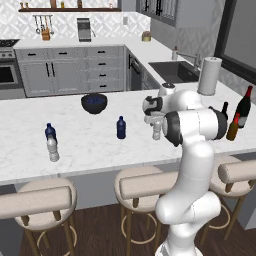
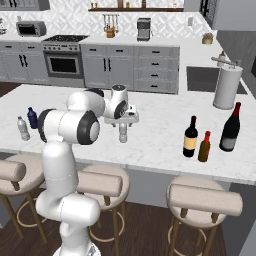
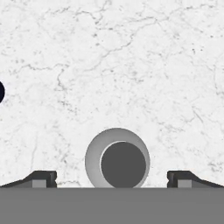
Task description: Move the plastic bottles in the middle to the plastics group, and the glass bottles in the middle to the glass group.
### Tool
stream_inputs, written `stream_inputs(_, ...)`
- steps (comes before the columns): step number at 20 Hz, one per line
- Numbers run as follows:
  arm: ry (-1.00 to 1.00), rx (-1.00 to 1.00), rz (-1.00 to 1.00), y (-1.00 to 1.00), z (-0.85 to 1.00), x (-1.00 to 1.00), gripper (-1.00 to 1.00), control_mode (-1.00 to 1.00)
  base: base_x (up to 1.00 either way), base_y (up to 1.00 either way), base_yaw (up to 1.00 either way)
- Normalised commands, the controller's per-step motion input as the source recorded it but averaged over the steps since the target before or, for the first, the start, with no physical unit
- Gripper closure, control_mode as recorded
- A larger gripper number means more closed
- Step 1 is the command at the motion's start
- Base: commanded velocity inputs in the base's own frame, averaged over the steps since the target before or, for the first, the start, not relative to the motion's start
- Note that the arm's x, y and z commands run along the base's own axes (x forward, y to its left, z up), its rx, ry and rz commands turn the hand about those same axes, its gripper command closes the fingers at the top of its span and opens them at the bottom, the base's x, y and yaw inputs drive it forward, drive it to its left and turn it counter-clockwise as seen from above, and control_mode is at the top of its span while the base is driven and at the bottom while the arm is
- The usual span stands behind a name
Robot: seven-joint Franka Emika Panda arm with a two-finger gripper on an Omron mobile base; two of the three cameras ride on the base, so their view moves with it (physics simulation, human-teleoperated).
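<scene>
grey-and-white kitchen, arm poised over a small clear bottle on the marble island.

grey cabinets point(image 1: 70, 70), an oven point(image 2: 62, 64) and a sink point(image 1: 172, 70) line the far walls; the long white marble worktop point(image 1: 90, 145) runs in front, with stools point(image 1: 145, 187) tucked under it. the fingers point(image 3: 112, 179) stand wide apart on either side of the clear bottle point(image 2: 123, 131), seen from above, holding nothing. to the right stand the red-necked wine bottle point(image 2: 230, 127), the black-necked wine bottle point(image 2: 190, 137) and the amber bottle point(image 2: 204, 146). a dark blue bottle point(image 1: 121, 127) stands mid-worktop, two more small bottles point(image 1: 51, 142) far left, a dark bowl point(image 1: 94, 103) behind.
</scene>
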Motion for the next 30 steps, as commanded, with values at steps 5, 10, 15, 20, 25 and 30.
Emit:
stream_inputs(5, 0.00, 0.00, 0.00, 0.01, -0.15, 0.02, -1.00, -1.00, 0.00, 0.00, 0.00)
stream_inputs(10, 0.00, 0.00, 0.00, 0.00, -0.10, 0.00, -1.00, -1.00, 0.00, 0.00, 0.00)
stream_inputs(15, -0.03, 0.00, 0.00, 0.00, -0.08, 0.00, -1.00, -1.00, 0.00, 0.00, 0.00)
stream_inputs(20, -0.11, 0.03, 0.00, 0.00, -0.14, 0.00, -1.00, -1.00, 0.00, 0.00, 0.00)
stream_inputs(25, -0.01, 0.01, 0.00, 0.00, -0.08, 0.00, -1.00, -1.00, 0.00, 0.00, 0.00)
stream_inputs(30, -0.01, 0.00, 0.00, 0.00, -0.03, 0.00, -1.00, -1.00, 0.00, 0.00, 0.00)
